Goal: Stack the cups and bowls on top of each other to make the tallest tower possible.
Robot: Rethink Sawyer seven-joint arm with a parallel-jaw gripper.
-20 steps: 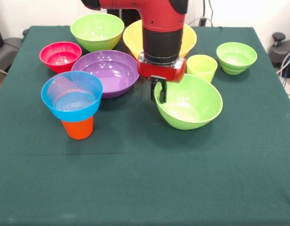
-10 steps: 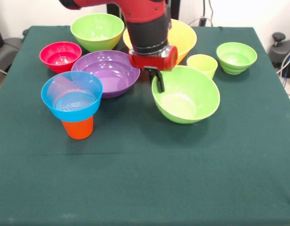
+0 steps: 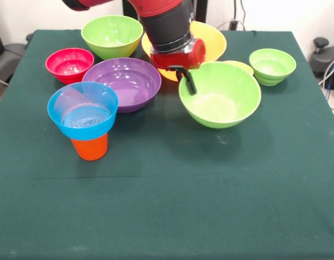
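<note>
Green cloth-covered table filled the frame, with the red and black arm coming in at top centre and the yellow bowl largely hidden behind it. Gripper was clamped on the left rim of the big lime green bowl, held tilted right of centre, purple bowl left of it, another lime green bowl upper left. Smaller items: blue bowl sat on the orange cup at left, magenta bowl far left, small lime green bowl upper right, and lime green cup peeked out behind the held bowl.
</note>
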